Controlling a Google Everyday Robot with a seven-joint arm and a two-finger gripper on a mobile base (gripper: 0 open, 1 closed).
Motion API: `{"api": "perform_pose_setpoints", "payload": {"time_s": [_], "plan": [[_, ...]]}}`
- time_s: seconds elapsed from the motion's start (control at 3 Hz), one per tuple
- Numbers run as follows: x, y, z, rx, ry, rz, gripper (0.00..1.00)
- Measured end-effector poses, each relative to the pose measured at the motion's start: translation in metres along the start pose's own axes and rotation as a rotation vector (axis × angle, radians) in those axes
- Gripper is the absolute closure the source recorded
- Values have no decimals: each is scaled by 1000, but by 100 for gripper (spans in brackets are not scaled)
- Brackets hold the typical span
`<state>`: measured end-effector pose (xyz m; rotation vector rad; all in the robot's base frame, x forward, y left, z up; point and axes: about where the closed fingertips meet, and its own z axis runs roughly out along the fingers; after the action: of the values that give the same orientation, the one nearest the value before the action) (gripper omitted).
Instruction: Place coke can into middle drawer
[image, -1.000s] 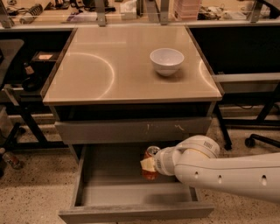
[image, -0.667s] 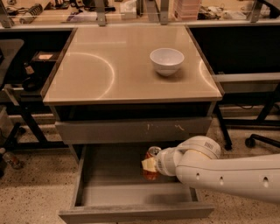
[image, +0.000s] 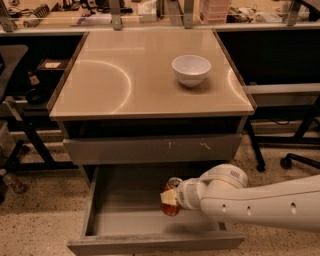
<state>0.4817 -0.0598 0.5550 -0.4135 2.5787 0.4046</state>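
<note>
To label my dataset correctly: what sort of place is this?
Probably a robotics lab or workshop: cluttered benches behind the cabinet, a chair caster on the floor, and the gripper holding a can over the open drawer.

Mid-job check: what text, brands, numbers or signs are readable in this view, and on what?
Nothing reads clearly.
coke can, held by the pincer over the open middle drawer: logo not legible.
Label on the arm's wrist: dark marks, too blurred.
Card on the left shelf: too small.
Upper drawer front: white scratches only, no text.
</note>
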Motion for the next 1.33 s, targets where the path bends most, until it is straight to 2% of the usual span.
{"api": "perform_pose_setpoints", "payload": {"time_s": [0.67,1.0,1.33], "plan": [[8,0,36,-57,7,67,100],[8,0,36,-57,7,67,100],[21,-2,53,-66,40,146,100]]}}
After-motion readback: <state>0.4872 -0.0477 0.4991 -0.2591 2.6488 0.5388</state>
